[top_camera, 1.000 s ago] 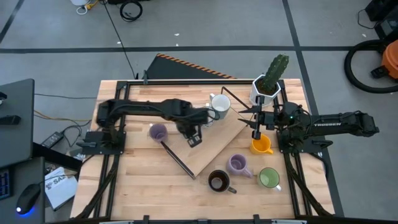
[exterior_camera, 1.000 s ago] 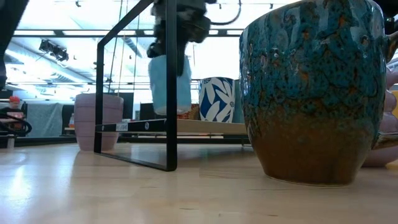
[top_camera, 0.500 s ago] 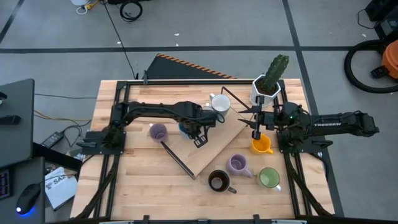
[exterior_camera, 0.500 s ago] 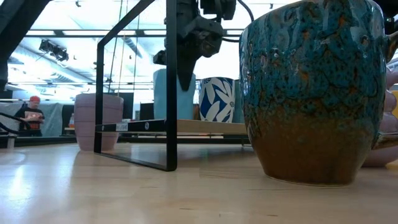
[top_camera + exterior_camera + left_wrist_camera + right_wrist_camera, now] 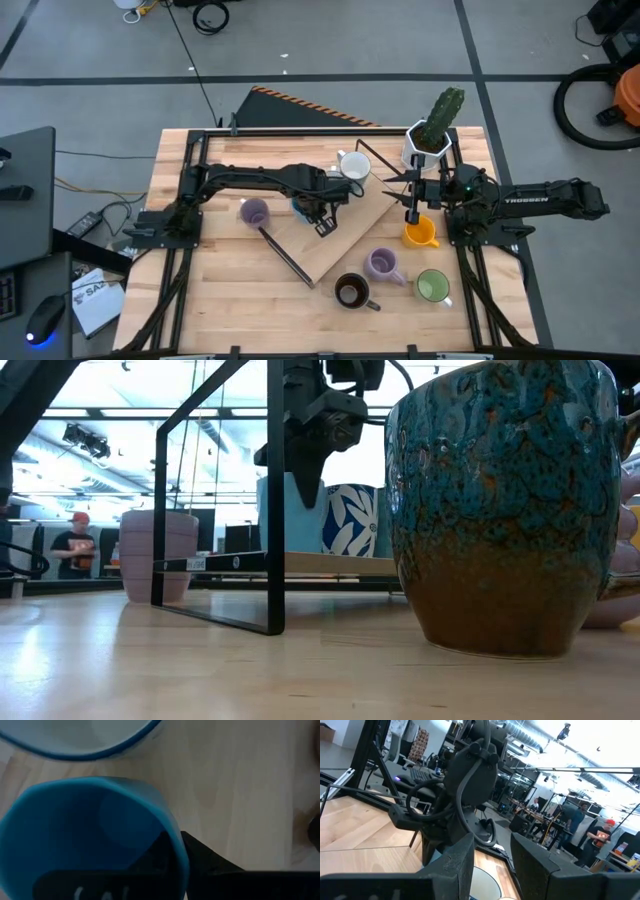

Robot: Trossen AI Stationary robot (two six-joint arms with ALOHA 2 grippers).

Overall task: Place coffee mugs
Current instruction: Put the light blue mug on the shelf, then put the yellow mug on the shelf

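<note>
Left gripper clamped on blue mug rim, on raised board beside white mug. Right gripper parted above orange mug.

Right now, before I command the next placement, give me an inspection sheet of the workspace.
Surface: wooden table with a raised wooden shelf board on a black frame.
Job's things: blue mug on the shelf beside the white mug; lavender mug, second lavender mug, orange mug, green mug and dark brown mug on the table.
Clutter: cactus pot at the far right corner.
Grippers: left gripper at the blue mug, one finger inside its rim; right gripper open above the orange mug.
Cables: on the floor beyond the table.
Surroundings: people in the background.
</note>
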